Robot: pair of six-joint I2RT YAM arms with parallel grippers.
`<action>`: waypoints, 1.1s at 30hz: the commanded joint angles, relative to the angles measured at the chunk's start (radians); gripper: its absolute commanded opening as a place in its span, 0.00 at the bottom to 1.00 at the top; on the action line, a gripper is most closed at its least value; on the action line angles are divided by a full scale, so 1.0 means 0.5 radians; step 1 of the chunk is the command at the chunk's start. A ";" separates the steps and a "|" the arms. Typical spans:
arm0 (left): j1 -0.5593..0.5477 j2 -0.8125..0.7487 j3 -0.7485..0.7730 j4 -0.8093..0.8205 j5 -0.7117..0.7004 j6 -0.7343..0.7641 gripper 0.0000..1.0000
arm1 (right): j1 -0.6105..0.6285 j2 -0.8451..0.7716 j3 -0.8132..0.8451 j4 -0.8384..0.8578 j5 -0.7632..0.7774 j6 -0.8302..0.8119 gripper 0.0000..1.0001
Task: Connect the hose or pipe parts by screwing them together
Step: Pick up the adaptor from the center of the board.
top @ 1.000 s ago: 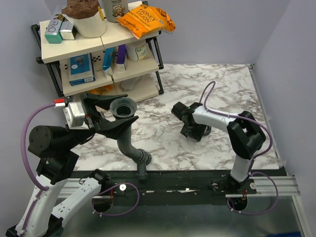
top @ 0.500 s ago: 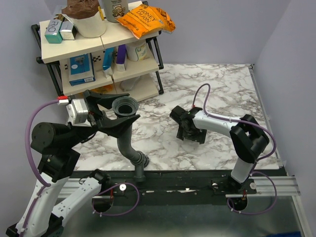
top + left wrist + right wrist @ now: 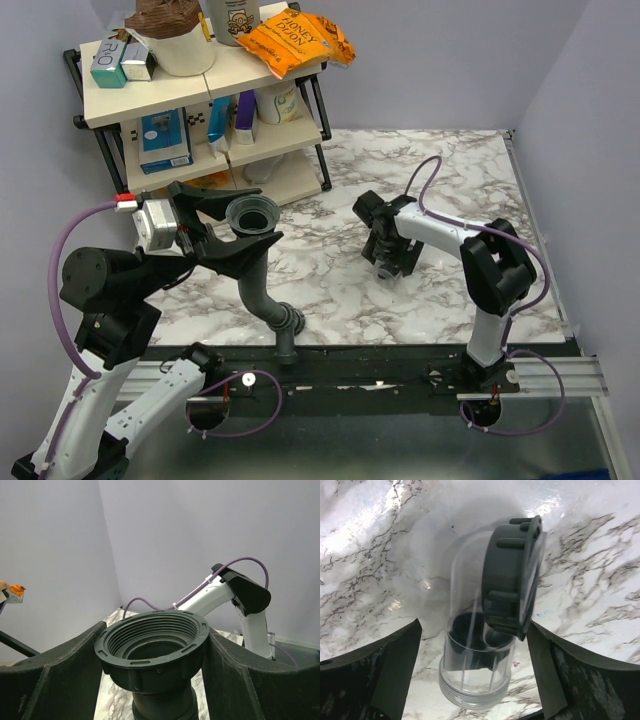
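Note:
My left gripper (image 3: 260,218) is shut on the wide threaded mouth (image 3: 152,635) of the dark grey rigid pipe fitting (image 3: 256,290). It holds the fitting upright above the table's near left. A finger (image 3: 60,675) presses on each side of the collar. On the marble table (image 3: 330,290) lies a clear elbow piece (image 3: 470,630) with a dark grey ribbed nut (image 3: 512,580) on one end. My right gripper (image 3: 474,625) straddles it from above, open, with gaps on both sides. In the top view the right gripper (image 3: 390,262) hides most of that piece. The hose is out of view.
A shelf rack (image 3: 110,95) at the back left carries boxes, bottles and an orange snack bag (image 3: 295,40), close behind my left gripper. Purple cables (image 3: 425,185) loop off both arms. Walls close the right and far sides.
The right gripper has turned at the wrist and shifted a little toward the far side over the clear piece, its jaws now wider apart. The left arm has held the pipe fitting almost still.

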 commanded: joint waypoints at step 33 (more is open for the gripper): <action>0.012 -0.005 -0.119 0.467 0.342 -0.232 0.00 | 0.200 -1.073 0.155 0.905 0.374 -1.261 0.00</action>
